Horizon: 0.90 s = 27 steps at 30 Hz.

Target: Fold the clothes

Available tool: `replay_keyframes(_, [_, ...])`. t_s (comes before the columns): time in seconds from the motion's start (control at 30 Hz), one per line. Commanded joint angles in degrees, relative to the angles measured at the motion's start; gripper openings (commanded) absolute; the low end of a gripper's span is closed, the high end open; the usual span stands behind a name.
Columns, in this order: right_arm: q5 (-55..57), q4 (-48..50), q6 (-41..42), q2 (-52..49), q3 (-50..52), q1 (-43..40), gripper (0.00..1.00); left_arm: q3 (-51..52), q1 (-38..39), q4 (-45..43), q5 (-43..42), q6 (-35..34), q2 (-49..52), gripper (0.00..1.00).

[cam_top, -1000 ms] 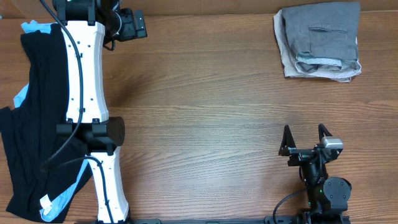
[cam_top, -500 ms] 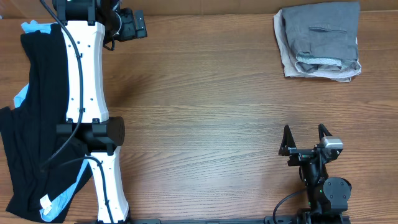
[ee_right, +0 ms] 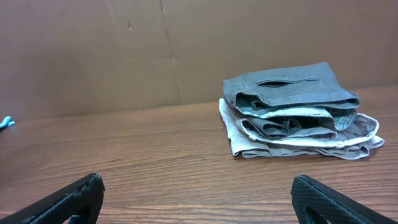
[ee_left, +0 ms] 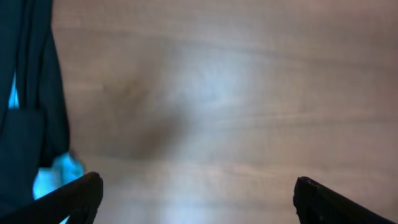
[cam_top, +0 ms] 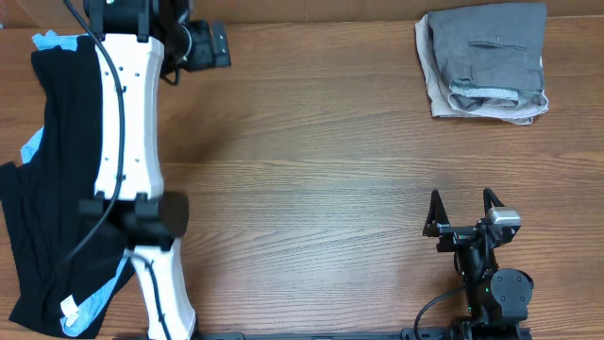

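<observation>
Overhead, the white left arm (cam_top: 127, 113) has shifted slightly. The folded medium-grey woven shorts (cam_top: 491, 47) stay at the wood-grain brown tabletop's (cam_top: 311, 170) far right corner, longer side along the far edge. The right pincer (cam_top: 461, 200) gapes apart. In the left wrist view, the left pincer (ee_left: 198, 196) is spread over wood. In the right wrist view, the shorts' layered folds face the near edge.

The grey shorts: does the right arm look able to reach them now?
Probably yes. The right gripper, fingers open, faces the grey shorts, folded atop beige shorts, with only bare table between them.
</observation>
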<state>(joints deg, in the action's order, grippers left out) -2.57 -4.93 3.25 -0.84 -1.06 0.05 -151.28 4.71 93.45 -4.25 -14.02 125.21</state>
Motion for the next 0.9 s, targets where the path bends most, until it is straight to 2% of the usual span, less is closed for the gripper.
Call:
replay_keyframes(0.0, [0.4, 0.3, 0.4, 0.7, 0.6, 0.3, 1.0, 10.6, 2.0, 0.2, 0.2, -0.3, -13.8, 1.0])
replay_keyframes(0.1, [0.4, 0.3, 0.4, 0.7, 0.6, 0.3, 1.0, 22.4, 2.8, 0.1, 0.9, 0.4, -23.1, 1.0])
replay_keyframes(0.2, [0.4, 0.3, 0.4, 0.7, 0.6, 0.3, 1.0, 34.5, 2.7, -3.2, 7.4, 2.4, -33.1, 1.0])
replay_keyframes(0.3, [0.4, 0.3, 0.4, 0.7, 0.6, 0.3, 1.0, 41.0, 2.2, -3.8, 11.5, 2.4, -38.9, 1.0])
replay_keyframes(0.37, [0.4, 0.3, 0.4, 0.7, 0.6, 0.3, 1.0, 46.1, 1.4, -7.1, 13.6, 2.4, -43.6, 1.0])
replay_keyframes(0.5, [0.4, 0.3, 0.4, 0.7, 0.6, 0.3, 1.0, 57.1, -1.6, -21.3, 11.3, 2.0, -53.1, 1.0])
replay_keyframes(0.63, [0.4, 0.3, 0.4, 0.7, 0.6, 0.3, 1.0, 73.4, -4.0, -41.7, 4.6, 2.0, -62.8, 1.0])
replay_keyframes(0.7, [0.4, 0.3, 0.4, 0.7, 0.6, 0.3, 1.0, 84.6, -3.9, -54.1, 2.0, 1.9, -68.6, 1.0])
replay_keyframes(0.87, [0.4, 0.3, 0.4, 0.7, 0.6, 0.3, 1.0, 104.3, -4.0, -72.5, 0.2, -1.0, -79.9, 1.0])
